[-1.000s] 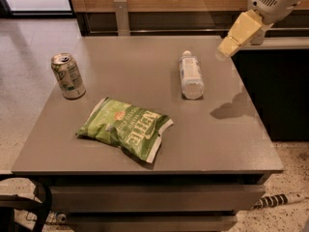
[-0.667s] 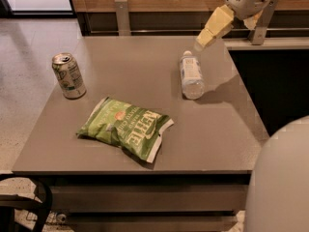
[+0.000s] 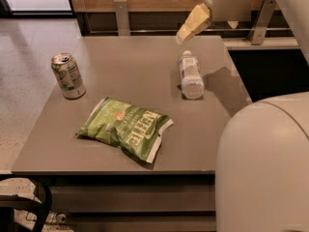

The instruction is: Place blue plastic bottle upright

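Note:
The blue plastic bottle (image 3: 191,76) lies on its side on the grey table (image 3: 130,57), right of the middle, with its white cap pointing to the far edge. My gripper (image 3: 206,31) hangs above the table's far right edge, just beyond and above the bottle's cap end. One yellowish finger (image 3: 193,22) slants down to the left and the tip of the other shows to its right, so the gripper is open and empty. It does not touch the bottle.
A green-and-white drink can (image 3: 68,75) stands upright at the table's left. A green chip bag (image 3: 125,129) lies flat near the front middle. A large white part of my arm (image 3: 263,168) fills the lower right and hides the table's front right corner.
The gripper has moved left and slightly down, from beyond the table's right corner to above the bottle's cap end. The white arm part has come further into view at the lower right.

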Tool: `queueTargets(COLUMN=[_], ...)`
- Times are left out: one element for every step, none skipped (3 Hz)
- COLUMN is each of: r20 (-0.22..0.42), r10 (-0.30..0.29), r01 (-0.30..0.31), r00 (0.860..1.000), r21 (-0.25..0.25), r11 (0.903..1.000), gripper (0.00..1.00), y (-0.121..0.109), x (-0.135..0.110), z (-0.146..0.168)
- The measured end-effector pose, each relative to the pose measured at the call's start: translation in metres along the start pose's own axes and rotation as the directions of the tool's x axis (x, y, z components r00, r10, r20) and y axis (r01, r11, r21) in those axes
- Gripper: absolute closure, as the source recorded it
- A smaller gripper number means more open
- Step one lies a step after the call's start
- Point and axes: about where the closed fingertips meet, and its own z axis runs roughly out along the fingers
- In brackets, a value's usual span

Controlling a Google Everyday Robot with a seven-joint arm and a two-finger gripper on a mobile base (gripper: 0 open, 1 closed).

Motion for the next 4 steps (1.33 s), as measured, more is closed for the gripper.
queueTargets(r20=[-0.061, -0.137, -0.160, -0.176], r10=[0.077, 0.225, 0.363, 0.451], r01=[-0.076, -0.216, -0.343, -0.426], r00=[0.995, 0.965, 0.918, 0.875], r21=[0.024, 0.080, 0.137, 0.162], r11=[0.9968, 0.9732, 0.9293, 0.8901], gripper=[0.00, 0.00, 0.00, 0.00], y=[0.002, 0.007, 0.013, 0.019], x=[0.001, 0.003, 0.000, -0.005], z=[0.020, 0.035, 0.044, 0.059])
